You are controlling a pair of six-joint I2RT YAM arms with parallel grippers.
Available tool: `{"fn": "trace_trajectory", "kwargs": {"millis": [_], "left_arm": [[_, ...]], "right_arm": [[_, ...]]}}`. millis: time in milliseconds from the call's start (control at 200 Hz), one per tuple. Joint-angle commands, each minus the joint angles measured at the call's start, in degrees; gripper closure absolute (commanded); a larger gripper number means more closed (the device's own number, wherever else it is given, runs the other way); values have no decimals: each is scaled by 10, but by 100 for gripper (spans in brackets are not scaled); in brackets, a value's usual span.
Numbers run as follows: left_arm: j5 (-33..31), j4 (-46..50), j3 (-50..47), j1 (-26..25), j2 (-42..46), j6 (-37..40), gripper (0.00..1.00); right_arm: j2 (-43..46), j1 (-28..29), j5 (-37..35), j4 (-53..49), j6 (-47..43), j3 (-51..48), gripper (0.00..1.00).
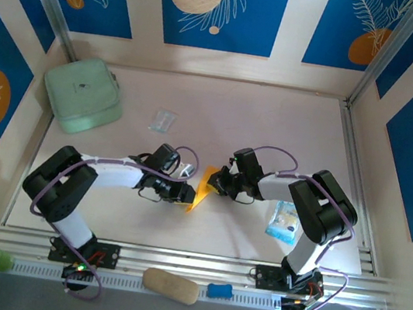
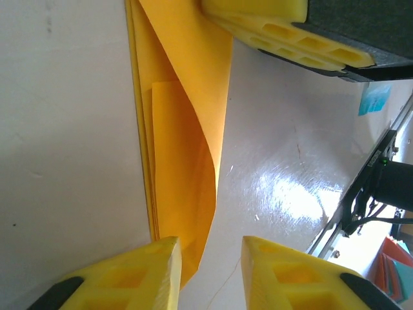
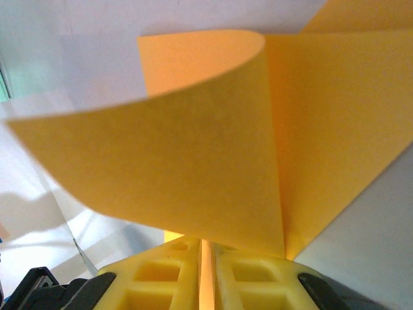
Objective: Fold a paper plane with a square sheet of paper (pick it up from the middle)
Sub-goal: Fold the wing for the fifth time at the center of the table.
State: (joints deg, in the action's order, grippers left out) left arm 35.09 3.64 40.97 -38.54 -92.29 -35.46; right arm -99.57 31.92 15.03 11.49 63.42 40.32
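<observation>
The orange-yellow paper (image 1: 203, 188) is creased to a narrow pointed shape at the middle of the table, between both grippers. My right gripper (image 1: 220, 182) is shut on its right edge; in the right wrist view the paper (image 3: 213, 148) curls up from between the closed fingers (image 3: 169, 278). My left gripper (image 1: 188, 194) stands open at the paper's left side. In the left wrist view the folded paper (image 2: 181, 155) lies flat with one layer lifting, its lower tip beside the left finger (image 2: 139, 278), and the right gripper's fingers (image 2: 271, 26) show at the top.
A mint-green pouch (image 1: 83, 95) sits at the back left and a small clear wrapper (image 1: 162, 120) lies behind the arms. A blue-and-white packet (image 1: 284, 221) lies at the right. A tan oval lump (image 1: 170, 285) and a blue piece (image 1: 220, 291) rest on the front rail.
</observation>
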Motion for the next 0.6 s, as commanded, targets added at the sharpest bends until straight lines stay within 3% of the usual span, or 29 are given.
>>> {"fn": "trace_trajectory", "kwargs": {"millis": [0,325,595], "left_arm": [[-15,10,0,-3,5,20,68],[-63,88,48,-30,-13,74,60],[-158,176,106,-75,-47,120,59]], "right_arm": [[-14,5,-16,-73,2,-6,86],[-15,6,-17,-77,1,-1,86],[-15,8,-18,-77,3,-2,87]]}}
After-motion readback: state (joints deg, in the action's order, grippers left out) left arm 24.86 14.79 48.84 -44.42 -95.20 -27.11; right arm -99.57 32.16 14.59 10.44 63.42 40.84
